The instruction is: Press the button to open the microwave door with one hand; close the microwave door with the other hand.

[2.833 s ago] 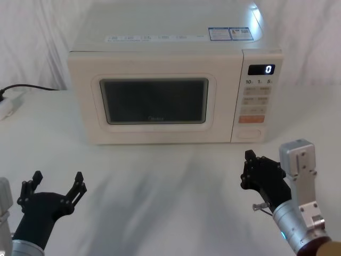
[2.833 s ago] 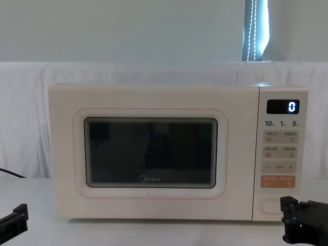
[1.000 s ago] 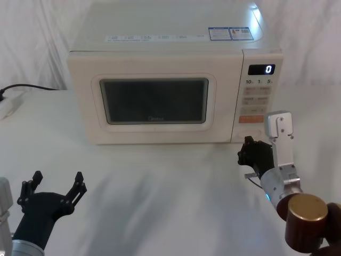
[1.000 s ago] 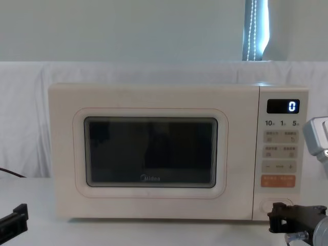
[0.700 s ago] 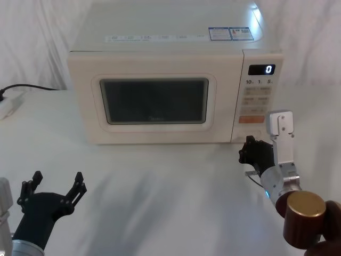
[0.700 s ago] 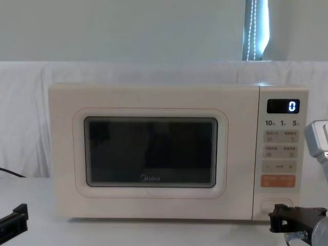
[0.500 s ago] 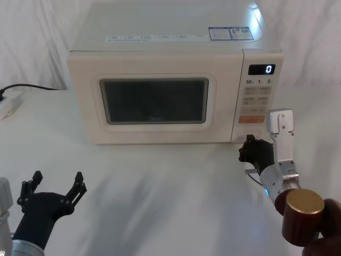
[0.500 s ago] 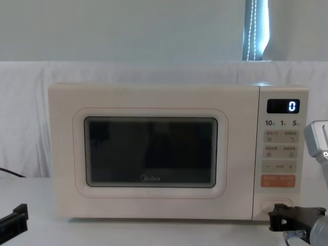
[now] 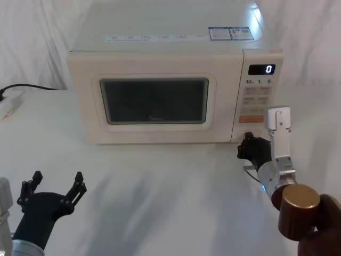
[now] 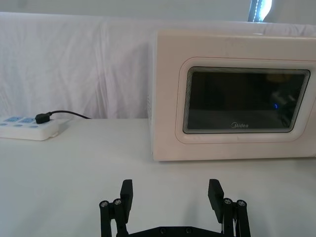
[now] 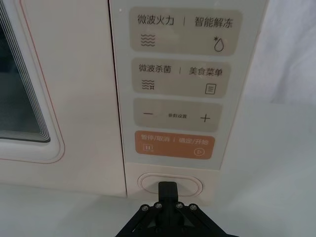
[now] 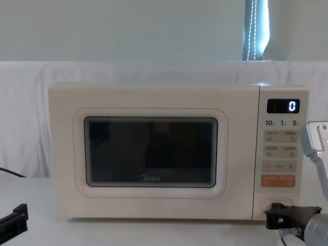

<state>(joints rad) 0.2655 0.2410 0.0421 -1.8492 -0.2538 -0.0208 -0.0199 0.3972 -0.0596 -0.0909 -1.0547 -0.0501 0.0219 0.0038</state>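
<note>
Your right gripper (image 11: 168, 189) has crept forward — its closed tip now at the button (image 11: 170, 183).
The microwave door (image 9: 154, 104) is unopened; left gripper (image 10: 170, 195) waits spread and empty near the worktop's front-left corner — pressing and closing remain.

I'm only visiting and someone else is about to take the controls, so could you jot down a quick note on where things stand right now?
Right claw: shut, its tip at the front of the wide cream button at the bottom of the control panel; whether it is already pressing cannot be told.
Left claw: open, parked low over the table, well in front of the microwave door.
Door: closed, flush with the cabinet.
Done: the right arm has reached the button.
Left: press until the door pops open, then bring the left arm over to push it shut.
</note>
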